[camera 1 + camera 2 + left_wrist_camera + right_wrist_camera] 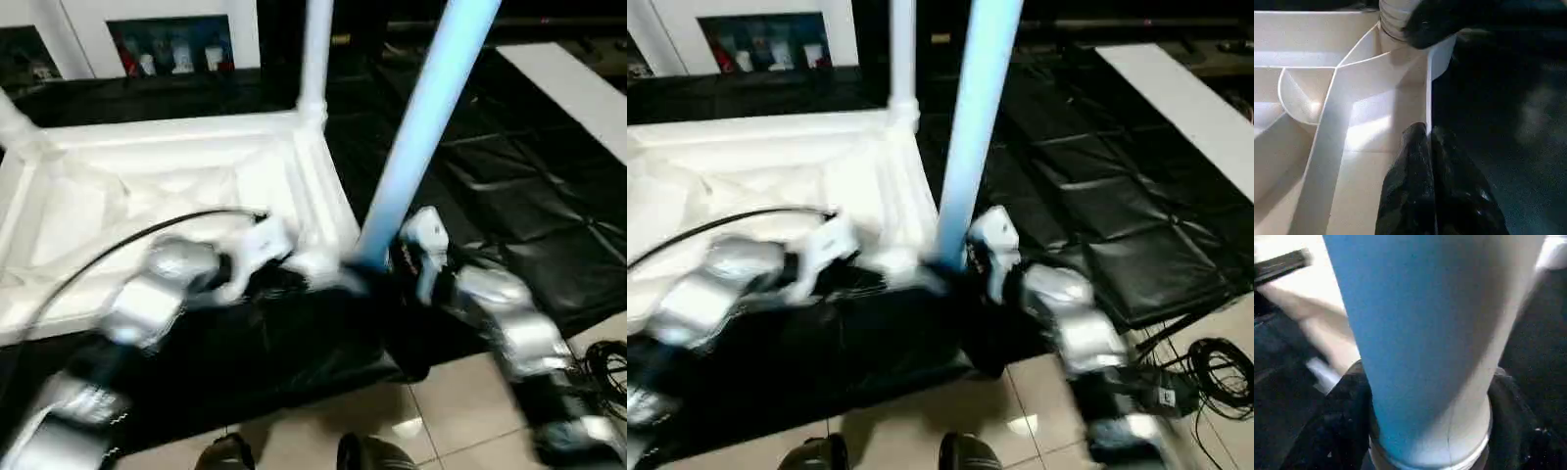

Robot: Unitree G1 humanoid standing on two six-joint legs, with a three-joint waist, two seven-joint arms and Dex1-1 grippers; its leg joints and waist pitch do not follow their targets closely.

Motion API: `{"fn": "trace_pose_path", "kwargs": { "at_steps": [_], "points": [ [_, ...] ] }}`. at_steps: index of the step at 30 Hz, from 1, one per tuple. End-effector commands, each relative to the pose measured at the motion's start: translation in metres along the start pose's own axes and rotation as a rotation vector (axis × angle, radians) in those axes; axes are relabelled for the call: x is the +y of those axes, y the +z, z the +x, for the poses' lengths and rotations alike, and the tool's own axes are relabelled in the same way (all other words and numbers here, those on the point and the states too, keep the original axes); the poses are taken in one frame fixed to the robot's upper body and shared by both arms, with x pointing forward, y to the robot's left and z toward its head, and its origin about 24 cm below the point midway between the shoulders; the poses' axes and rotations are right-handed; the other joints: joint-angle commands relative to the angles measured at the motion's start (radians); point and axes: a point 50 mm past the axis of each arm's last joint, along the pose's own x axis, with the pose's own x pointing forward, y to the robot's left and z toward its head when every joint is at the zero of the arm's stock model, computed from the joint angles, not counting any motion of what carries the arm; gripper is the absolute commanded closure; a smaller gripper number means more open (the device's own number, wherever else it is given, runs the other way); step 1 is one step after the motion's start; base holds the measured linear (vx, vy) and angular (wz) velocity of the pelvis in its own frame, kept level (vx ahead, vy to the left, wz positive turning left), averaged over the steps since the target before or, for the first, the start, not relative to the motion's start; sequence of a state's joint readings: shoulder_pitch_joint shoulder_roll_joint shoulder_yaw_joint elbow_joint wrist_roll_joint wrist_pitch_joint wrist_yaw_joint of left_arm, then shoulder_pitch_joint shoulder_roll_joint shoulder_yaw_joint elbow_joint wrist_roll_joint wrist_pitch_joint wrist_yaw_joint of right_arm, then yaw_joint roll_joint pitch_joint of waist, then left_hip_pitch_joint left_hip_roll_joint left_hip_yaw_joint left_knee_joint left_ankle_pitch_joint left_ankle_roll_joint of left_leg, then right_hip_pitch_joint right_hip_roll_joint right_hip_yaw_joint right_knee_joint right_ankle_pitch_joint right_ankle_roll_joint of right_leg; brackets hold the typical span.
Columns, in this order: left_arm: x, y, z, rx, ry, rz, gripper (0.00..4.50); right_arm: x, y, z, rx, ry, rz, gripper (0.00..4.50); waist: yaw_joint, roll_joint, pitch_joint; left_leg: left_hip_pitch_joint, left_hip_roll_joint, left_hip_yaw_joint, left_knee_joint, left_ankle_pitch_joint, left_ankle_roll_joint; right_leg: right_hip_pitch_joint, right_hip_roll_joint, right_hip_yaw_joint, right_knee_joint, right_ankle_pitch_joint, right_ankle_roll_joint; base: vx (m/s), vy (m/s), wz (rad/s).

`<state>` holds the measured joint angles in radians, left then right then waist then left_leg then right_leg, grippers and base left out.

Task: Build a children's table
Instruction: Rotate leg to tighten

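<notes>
White plastic leg (421,127) stands nearly upright, its base pinched in the right claw (1425,431) at the tabletop's (118,196) near corner socket (1400,19), beside the pressed-together left claw (1425,161).

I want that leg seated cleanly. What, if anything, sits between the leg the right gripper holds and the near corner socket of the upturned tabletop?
Nothing visible. The right gripper clasps the leg near its base, right at the tabletop's near corner, with the shut left gripper resting beside it at the rim.
</notes>
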<state>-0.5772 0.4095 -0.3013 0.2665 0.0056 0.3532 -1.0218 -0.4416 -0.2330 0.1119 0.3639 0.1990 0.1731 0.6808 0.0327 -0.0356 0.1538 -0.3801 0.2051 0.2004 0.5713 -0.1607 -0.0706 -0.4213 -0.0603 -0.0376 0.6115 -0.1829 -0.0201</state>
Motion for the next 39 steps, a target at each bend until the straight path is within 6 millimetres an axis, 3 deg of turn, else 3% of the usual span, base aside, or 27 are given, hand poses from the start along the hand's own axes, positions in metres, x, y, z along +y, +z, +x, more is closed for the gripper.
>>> {"fn": "trace_pose_path", "kwargs": {
  "at_steps": [1,2,4,5,8,13,15,19,26,29,31,32,34,35,38,39],
  "points": [
    [-0.001,-0.004,0.019,0.040,0.073,-0.057,4.50,0.001,-0.013,0.012,0.063,-0.147,0.042,1.83,0.001,-0.003,-0.060,0.019,0.023,-0.016,-0.068,-0.208,0.010,0.041,-0.073,0.046,-0.087,-0.345,-0.178,0.000,0.000,0.00],
    [0.003,-0.001,0.026,0.037,0.123,-0.084,4.50,0.000,-0.014,0.019,0.065,-0.226,0.068,1.83,0.001,-0.002,-0.058,0.027,0.022,-0.016,-0.067,-0.240,0.001,0.033,-0.072,0.045,-0.094,-0.382,-0.171,0.000,0.000,0.00],
    [0.006,0.007,0.038,0.037,0.181,-0.113,4.50,-0.001,-0.015,0.031,0.074,-0.362,0.106,1.83,-0.003,-0.002,-0.056,0.023,0.018,-0.020,-0.070,-0.258,-0.017,0.033,-0.073,0.044,-0.096,-0.428,-0.156,0.000,0.000,0.00],
    [0.007,0.011,0.045,0.036,0.210,-0.121,4.50,0.000,-0.015,0.038,0.065,-0.417,0.158,1.83,-0.002,-0.003,-0.059,0.027,0.017,-0.020,-0.070,-0.261,-0.018,0.032,-0.074,0.045,-0.098,-0.429,-0.143,0.000,0.000,0.00],
    [0.008,0.016,0.055,0.044,0.230,-0.119,4.50,0.003,-0.015,0.050,0.076,-0.483,0.199,1.83,0.000,-0.004,-0.060,0.022,0.016,-0.019,-0.070,-0.254,-0.004,0.034,-0.071,0.046,-0.095,-0.370,-0.132,0.000,0.000,0.00],
    [0.007,0.017,0.058,0.048,0.212,-0.076,4.50,0.011,-0.006,0.061,0.027,-0.407,0.205,1.83,0.000,-0.006,-0.059,0.018,0.015,-0.017,-0.070,-0.250,0.015,0.035,-0.070,0.045,-0.094,-0.339,-0.132,0.000,0.000,0.00],
    [0.007,0.016,0.055,0.049,0.198,-0.067,4.50,0.013,-0.001,0.062,-0.015,-0.374,0.215,1.27,0.002,-0.006,-0.058,0.018,0.017,-0.017,-0.072,-0.249,0.022,0.035,-0.070,0.045,-0.093,-0.331,-0.135,0.000,0.000,0.00],
    [0.006,0.013,0.051,0.044,0.179,-0.050,4.50,0.011,0.006,0.059,-0.052,-0.356,0.177,0.90,0.002,-0.006,-0.057,0.017,0.019,-0.018,-0.074,-0.254,0.025,0.035,-0.073,0.045,-0.095,-0.350,-0.138,0.000,0.000,0.00],
    [0.003,0.006,0.034,0.000,0.107,-0.046,4.50,0.000,0.021,0.033,-0.084,-0.199,0.043,0.43,0.004,-0.009,-0.062,0.009,0.018,-0.015,-0.071,-0.176,0.051,0.045,-0.069,0.047,-0.086,-0.248,-0.152,0.000,0.000,0.00],
    [0.000,0.002,0.025,-0.027,0.048,-0.024,4.50,-0.004,0.021,0.008,-0.039,-0.052,-0.057,0.43,0.008,-0.010,-0.066,0.006,0.017,-0.013,-0.066,-0.114,0.075,0.053,-0.063,0.046,-0.076,-0.141,-0.175,0.000,0.000,0.00],
    [-0.006,0.000,0.018,-0.053,-0.042,0.030,4.50,-0.007,0.022,-0.008,-0.009,0.038,-0.115,0.43,0.009,-0.007,-0.073,0.003,0.018,-0.010,-0.058,-0.059,0.112,0.055,-0.059,0.047,-0.058,0.010,-0.212,0.000,0.000,0.00],
    [-0.010,-0.001,0.014,-0.061,-0.096,0.040,4.50,-0.008,0.022,-0.015,0.008,0.077,-0.137,0.43,0.007,-0.006,-0.072,-0.001,0.016,-0.011,-0.057,-0.048,0.120,0.058,-0.058,0.046,-0.054,0.039,-0.218,0.000,0.000,0.00],
    [-0.015,-0.003,0.008,-0.055,-0.159,0.063,4.50,-0.009,0.022,-0.023,0.029,0.127,-0.172,0.43,0.005,-0.006,-0.074,0.002,0.019,-0.009,-0.054,-0.030,0.140,0.057,-0.057,0.046,-0.047,0.105,-0.241,0.000,0.000,0.00],
    [-0.018,-0.004,0.002,-0.038,-0.210,0.087,4.50,-0.009,0.023,-0.031,0.054,0.179,-0.206,0.43,0.005,-0.001,-0.072,0.007,0.021,-0.008,-0.054,-0.042,0.150,0.053,-0.058,0.045,-0.049,0.108,-0.258,0.000,0.000,0.00],
    [-0.020,-0.005,-0.002,-0.026,-0.240,0.098,4.50,-0.007,0.023,-0.037,0.079,0.240,-0.222,0.43,0.008,0.001,-0.067,0.011,0.025,-0.006,-0.055,-0.064,0.151,0.050,-0.060,0.047,-0.052,0.072,-0.266,0.000,0.000,0.00],
    [-0.021,-0.005,-0.006,-0.023,-0.265,0.106,4.50,-0.005,0.023,-0.040,0.091,0.279,-0.234,0.43,0.011,0.001,-0.064,0.013,0.026,-0.006,-0.057,-0.089,0.139,0.048,-0.061,0.046,-0.056,0.013,-0.263,0.000,0.000,0.00]
  ]
}}
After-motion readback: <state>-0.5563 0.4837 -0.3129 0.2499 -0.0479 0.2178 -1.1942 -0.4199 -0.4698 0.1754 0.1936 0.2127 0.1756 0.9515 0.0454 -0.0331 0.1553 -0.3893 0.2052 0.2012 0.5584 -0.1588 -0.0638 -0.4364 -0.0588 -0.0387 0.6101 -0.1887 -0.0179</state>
